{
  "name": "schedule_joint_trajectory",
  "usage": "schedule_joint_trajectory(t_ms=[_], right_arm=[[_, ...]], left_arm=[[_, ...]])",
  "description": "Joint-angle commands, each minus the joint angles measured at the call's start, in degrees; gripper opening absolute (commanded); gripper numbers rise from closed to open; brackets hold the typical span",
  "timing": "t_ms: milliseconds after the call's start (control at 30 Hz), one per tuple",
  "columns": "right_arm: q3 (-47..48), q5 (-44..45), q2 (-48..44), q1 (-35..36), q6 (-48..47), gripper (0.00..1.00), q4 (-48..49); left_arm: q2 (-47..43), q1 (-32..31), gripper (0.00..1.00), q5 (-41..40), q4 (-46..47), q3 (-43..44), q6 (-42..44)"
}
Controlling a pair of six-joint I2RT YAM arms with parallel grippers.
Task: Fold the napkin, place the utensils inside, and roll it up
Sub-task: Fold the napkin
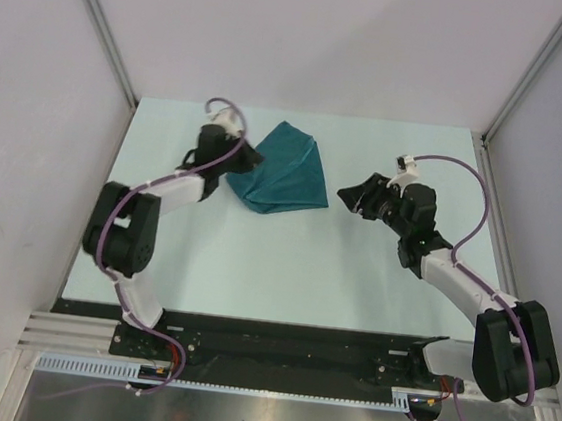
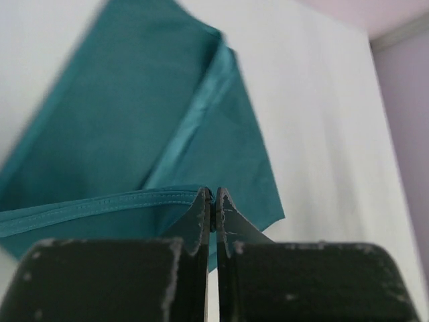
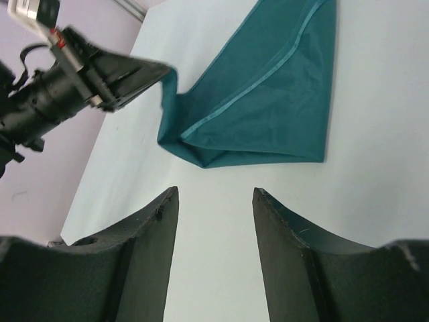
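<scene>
Left arm (image 1: pixel 178 188) and right arm (image 1: pixel 455 281): white links, chunky black joints, a purple cable (image 1: pixel 452 161) snaking along each. Both sit on a black base plate (image 1: pixel 277 343) at six o'clock. Left hand (image 2: pixel 214 201), matte black fingers (image 2: pixel 231 218), chipped pale along the edges. Right hand (image 3: pixel 216 198), broad curved black fingers (image 3: pixel 288 235), lightly scratched.

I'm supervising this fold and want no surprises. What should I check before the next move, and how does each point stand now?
1. Left gripper shut on napkin hem: ok.
2. Right gripper open, apart from the napkin: ok.
3. Napkin lying flat: not ok, the gripped corner is lifted.
4. Fold edges lined up: not ok, the layers sit skewed.
5. Utensils located: cannot tell, none shows in any view.
</scene>
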Motion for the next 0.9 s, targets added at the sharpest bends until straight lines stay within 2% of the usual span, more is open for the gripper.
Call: schedule_joint_trajectory(t_ms=[0,133,333,667,867], right_arm=[[-1.32,-0.48,-4.58,-1.44,-1.21,0.54,-1.55],[-2.64,-0.3,-7.66,-3.03,-2.0,0.54,-4.1],[-4.57,-1.35,-10.48,-5.75,-2.36,0.54,-6.13],[-5.54,-1.7,-10.74,-6.28,-2.01,0.54,-6.04],[-5.45,-1.79,-10.48,-6.37,-2.01,0.54,-6.22]], left_arm=[[9.69,-12.11,0.0,-5.73,-11.55,12.72,14.18],[16.81,-17.94,0.0,-8.37,-16.82,21.86,20.5],[23.41,-22.16,0.0,-11.36,-20.69,26.53,25.87],[24.91,-24.27,0.0,-13.2,-20.26,27.16,28.52],[24.03,-24.97,0.0,-12.33,-16.68,26.19,27.2]])
